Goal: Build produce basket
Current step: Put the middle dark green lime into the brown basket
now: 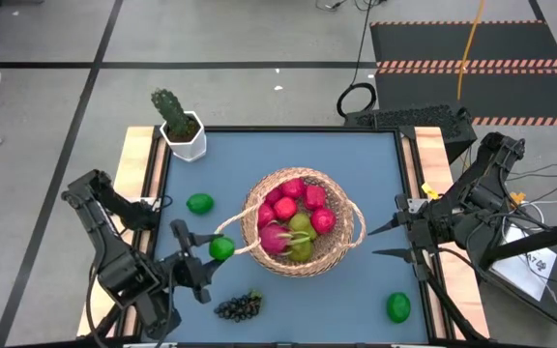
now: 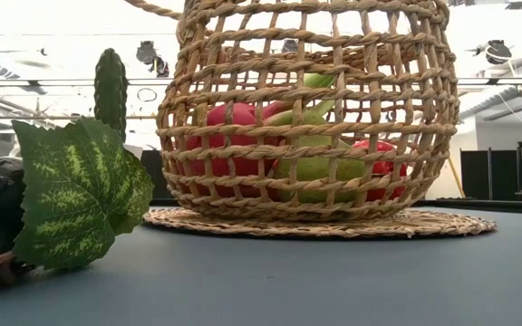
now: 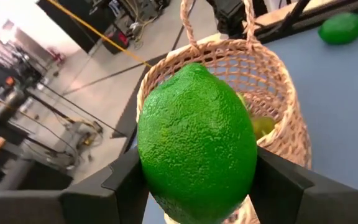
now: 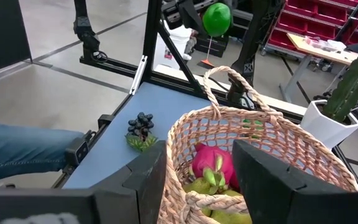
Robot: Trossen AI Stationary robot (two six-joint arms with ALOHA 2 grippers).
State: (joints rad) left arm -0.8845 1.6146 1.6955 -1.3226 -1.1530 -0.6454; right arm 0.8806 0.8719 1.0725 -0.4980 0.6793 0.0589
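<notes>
One basket (image 1: 346, 242) is seen on the counter (image 1: 356, 164). Three limes are counted outside it: one lime (image 1: 200, 203) lying near the cactus side, one lime (image 1: 397, 307) at the opposite corner, and one lime (image 1: 221, 247) gripped in the left claw (image 1: 198, 253). One grape bunch (image 1: 240, 306) is found. One potted cactus (image 1: 176, 123) is present. Two claws are counted, the right claw (image 1: 387, 241) included. The fruits heaped inside the basket cannot be counted exactly.
</notes>
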